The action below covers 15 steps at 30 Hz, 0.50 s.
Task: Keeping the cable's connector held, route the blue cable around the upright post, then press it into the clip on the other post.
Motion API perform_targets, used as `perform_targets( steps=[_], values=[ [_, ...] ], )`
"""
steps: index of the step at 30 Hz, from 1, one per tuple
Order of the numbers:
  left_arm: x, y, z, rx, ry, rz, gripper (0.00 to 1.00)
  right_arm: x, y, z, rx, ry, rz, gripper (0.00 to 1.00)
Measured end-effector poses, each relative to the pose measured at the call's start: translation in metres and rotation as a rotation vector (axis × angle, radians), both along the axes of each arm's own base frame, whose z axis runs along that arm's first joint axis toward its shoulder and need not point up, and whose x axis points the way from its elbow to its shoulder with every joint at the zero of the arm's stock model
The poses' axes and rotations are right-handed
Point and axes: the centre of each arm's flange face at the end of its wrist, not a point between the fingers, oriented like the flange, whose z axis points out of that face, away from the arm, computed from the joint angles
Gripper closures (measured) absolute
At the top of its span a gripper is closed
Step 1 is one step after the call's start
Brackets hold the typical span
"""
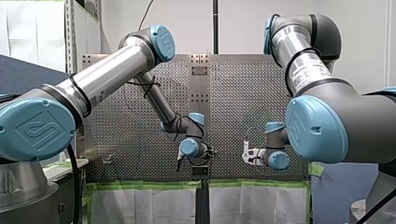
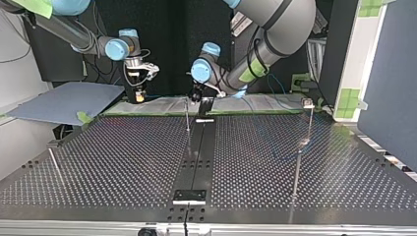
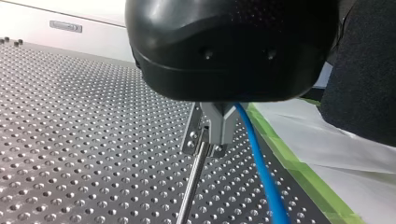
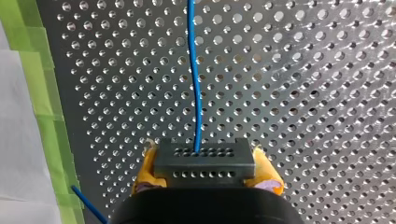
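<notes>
In the right wrist view my right gripper [image 4: 205,169] is shut, its yellow pads [image 4: 145,169] on a black connector [image 4: 204,162]. The blue cable [image 4: 194,79] runs from the connector straight out over the perforated table. My left gripper [image 3: 215,143] is shut on the blue cable [image 3: 261,172], which trails down from beside its metal fingers [image 3: 223,122]. These fingers stand right against the top bracket of a thin metal post [image 3: 190,183]. In the top view that post [image 2: 188,118] is at the middle, with my left gripper [image 2: 196,95] behind it and my right gripper [image 2: 139,94] further left.
A second post [image 2: 306,123] with a small fitting on top stands at the top view's right. A leaning rod [image 2: 55,166] is at its left. Green tape [image 4: 46,93] and white sheeting line the table's edge. A dark rail [image 2: 196,152] runs down the middle.
</notes>
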Motion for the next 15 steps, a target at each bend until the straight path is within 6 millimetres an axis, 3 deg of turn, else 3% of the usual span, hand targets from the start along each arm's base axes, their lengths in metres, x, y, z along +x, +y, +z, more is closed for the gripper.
perform_targets(
  steps=[7, 15],
  values=[
    [0.002, 0.001, -0.001, -0.007, 0.002, 0.001, 1.0, -0.001, 0.003, -0.021, 0.027, 0.014, 0.003, 1.0],
    [0.001, 0.002, -0.004, -0.017, 0.009, 0.007, 1.0, -0.001, 0.002, -0.023, 0.029, 0.011, 0.003, 1.0]
  ],
)
